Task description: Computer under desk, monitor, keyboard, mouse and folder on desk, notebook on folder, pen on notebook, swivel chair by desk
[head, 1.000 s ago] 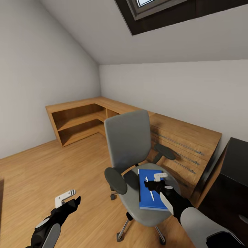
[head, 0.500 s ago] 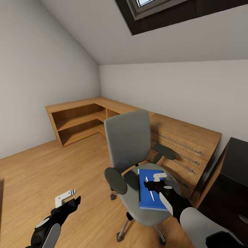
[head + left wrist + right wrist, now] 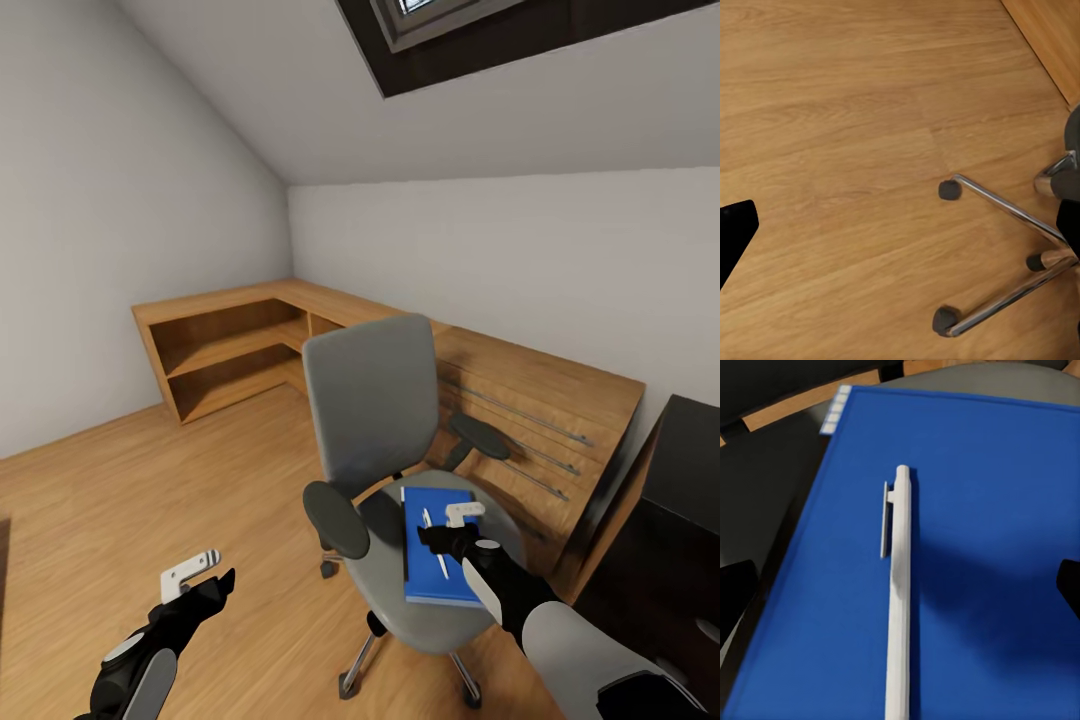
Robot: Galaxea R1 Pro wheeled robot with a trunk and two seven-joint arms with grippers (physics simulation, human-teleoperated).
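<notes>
The grey swivel chair (image 3: pixel 375 420) stands mid-floor on its silver star base (image 3: pixel 1009 214). On its seat lies the blue folder (image 3: pixel 440 575) (image 3: pixel 975 472), and the white pen (image 3: pixel 437 548) (image 3: pixel 898 585) lies on top of the folder. My right gripper (image 3: pixel 452 528) (image 3: pixel 902 589) hovers open just over the pen, one fingertip on each side of it. My left gripper (image 3: pixel 197 578) (image 3: pixel 900 225) hangs open over the wooden floor, left of the chair and holding nothing. The black desk (image 3: pixel 690 470) shows at the right edge. The notebook, keyboard, mouse, monitor and computer are out of view.
A light wooden cabinet (image 3: pixel 250 345) with open shelves runs along the far walls behind the chair, and its drawer section (image 3: pixel 530 420) reaches the desk. The chair's black armrests (image 3: pixel 337 505) flank the seat. Wooden floor (image 3: pixel 120 500) lies open to the left.
The head view has shifted very slightly. Both grippers and the chair stay almost where they were, and the pen still lies on the folder.
</notes>
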